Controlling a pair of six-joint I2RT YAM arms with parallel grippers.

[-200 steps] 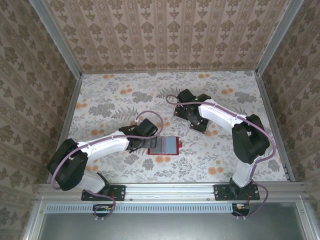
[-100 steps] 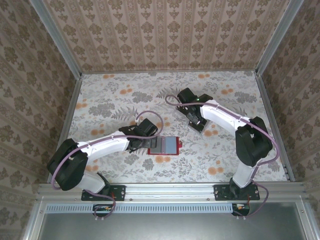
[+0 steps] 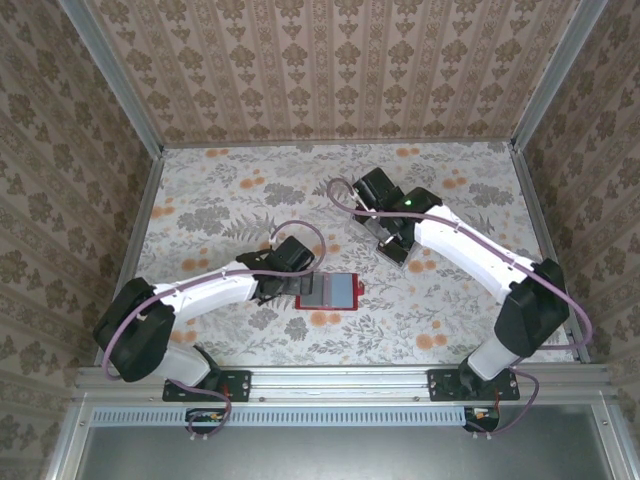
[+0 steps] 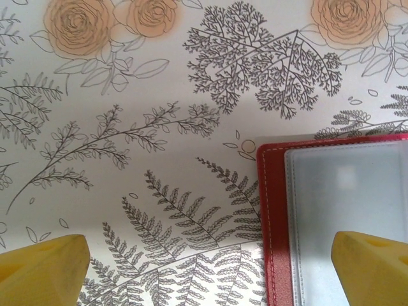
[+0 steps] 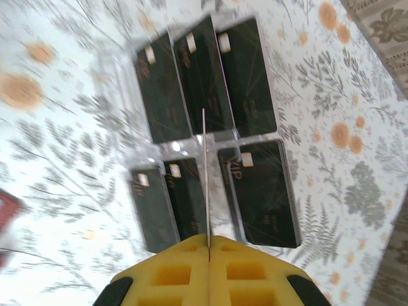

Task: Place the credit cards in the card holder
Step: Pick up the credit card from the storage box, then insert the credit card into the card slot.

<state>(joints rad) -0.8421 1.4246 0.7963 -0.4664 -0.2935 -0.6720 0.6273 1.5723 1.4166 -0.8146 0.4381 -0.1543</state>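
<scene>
Seen from above: a floral-patterned tabletop [image 3: 210, 200] boxed in by wallpapered walls [image 3: 330, 70], with two white arms reaching in from the near edge.

On the left, the left gripper [image 3: 302, 278] low at the left end of the small red folding card holder [image 3: 328, 292], which lies open and flat near the table's middle, grey inside up. Through the left wrist camera, shows that left gripper [image 4: 207, 271] spread to its widest and holding nothing. One yellow fingertip [image 4: 41, 271] over bare fern print, the other over the grey pocket, the card holder [image 4: 271, 210] showing its stitched red border between them. Pocket smooth and plain; contents, if any, not discernible.

Further right and farther back, well apart from the card holder, the right gripper [image 3: 392, 235] above a dark patch too small to read from overhead. Through the right wrist camera, resolves that patch into a clear plastic rack [image 5: 169, 148] carrying thin black rectangular credit cards [image 5: 245, 76] in two rows of three, each with a pale mark near one end. Right gripper [image 5: 208, 252] pressed fully together, its yellow fingers [image 5: 248, 271] pinching the held card [image 5: 205, 166], seen edge-on as a thin pale line above the rack's middle. At that view's left edge, a blurred sliver of the red card holder [image 5: 5, 207].
</scene>
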